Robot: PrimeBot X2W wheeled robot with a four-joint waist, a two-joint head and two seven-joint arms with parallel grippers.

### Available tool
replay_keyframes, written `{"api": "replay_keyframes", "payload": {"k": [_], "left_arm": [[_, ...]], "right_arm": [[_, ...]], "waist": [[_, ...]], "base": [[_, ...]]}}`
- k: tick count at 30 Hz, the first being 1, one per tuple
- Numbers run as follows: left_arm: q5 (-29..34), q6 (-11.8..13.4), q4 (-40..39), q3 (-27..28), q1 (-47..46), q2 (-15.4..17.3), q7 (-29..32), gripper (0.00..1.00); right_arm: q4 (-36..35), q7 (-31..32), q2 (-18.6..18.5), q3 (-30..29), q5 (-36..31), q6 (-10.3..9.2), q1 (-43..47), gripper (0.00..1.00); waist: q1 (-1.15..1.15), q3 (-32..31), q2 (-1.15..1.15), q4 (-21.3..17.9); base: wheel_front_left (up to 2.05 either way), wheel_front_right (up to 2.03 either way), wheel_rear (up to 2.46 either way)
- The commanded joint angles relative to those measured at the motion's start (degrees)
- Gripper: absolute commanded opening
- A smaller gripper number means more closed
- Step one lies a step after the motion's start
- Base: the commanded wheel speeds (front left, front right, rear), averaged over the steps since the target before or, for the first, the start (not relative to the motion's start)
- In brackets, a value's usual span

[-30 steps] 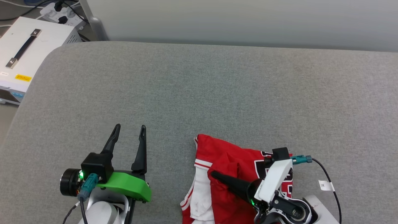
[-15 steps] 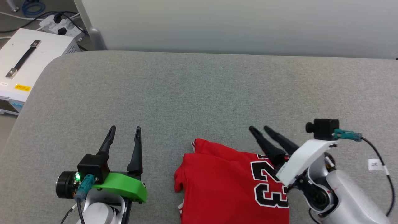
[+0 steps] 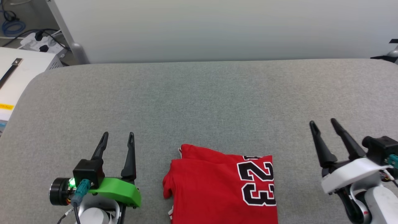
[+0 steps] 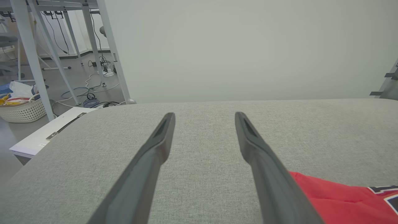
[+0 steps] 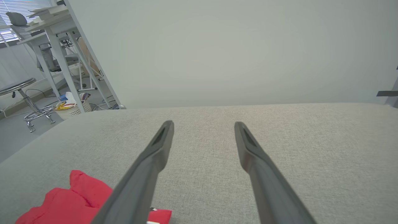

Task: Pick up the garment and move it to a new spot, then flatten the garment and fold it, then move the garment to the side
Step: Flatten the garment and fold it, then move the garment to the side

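Note:
The garment (image 3: pixel 217 186), a red shirt with a black-and-white "23", lies folded on the grey cushioned surface (image 3: pixel 199 99) at the bottom centre of the head view. Its red edge shows in the left wrist view (image 4: pixel 335 199) and in the right wrist view (image 5: pixel 71 199). My left gripper (image 3: pixel 117 137) stands open to the left of the shirt, fingers apart and empty. Well right of the shirt, my right gripper (image 3: pixel 323 123) is open and empty, clear of the cloth. Both wrist views look past spread fingers (image 4: pixel 155 152) (image 5: pixel 252 152) onto bare grey fabric.
A pale wall (image 3: pixel 217 28) rises behind the grey surface. A white box with a strap handle (image 3: pixel 12 81) sits off its left edge, with a power strip and cables (image 3: pixel 40 43) behind. Table legs (image 4: pixel 31 62) and a white basket (image 4: pixel 21 109) stand on the floor at left.
My right gripper let go of the garment, opened and drew away to the right. The shirt now lies folded with the "23" showing. The head camera tilted, shifting the whole scene.

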Motion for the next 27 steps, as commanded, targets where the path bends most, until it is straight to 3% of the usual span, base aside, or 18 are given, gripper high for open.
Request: {"api": "replay_keyframes", "payload": {"k": [1, 9, 15, 27], "left_arm": [[0.7, 0.2, 0.2, -0.1, 0.9, 0.3, -0.2, 1.00], [0.7, 0.3, 0.2, -1.0, 2.7, 0.9, 0.6, 1.00], [0.4, 0.2, 0.3, -1.1, 3.7, 1.6, 0.5, 1.00], [-0.3, 0.3, 0.2, -0.9, 3.0, 1.9, 0.7, 1.00]], "right_arm": [[-1.2, -0.7, -0.2, -1.4, -1.5, 0.01, 1.3, 1.00], [-10.0, 1.6, 0.9, -7.6, -7.3, 0.01, 8.5, 1.00], [-16.2, 4.5, 4.0, -11.3, -9.7, 0.01, 13.8, 1.00], [-21.4, 8.0, 6.7, -13.4, -11.5, 0.01, 17.1, 1.00]], "waist": [[0.00, -0.8, 0.00, -0.7], [0.00, -2.8, 0.00, -1.8], [0.00, -3.5, 0.00, -1.8], [0.00, -3.2, 0.00, -1.3]], "base": [[0.00, 0.00, 0.00], [0.00, 0.00, 0.00], [0.00, 0.00, 0.00], [0.00, 0.00, 0.00]]}}
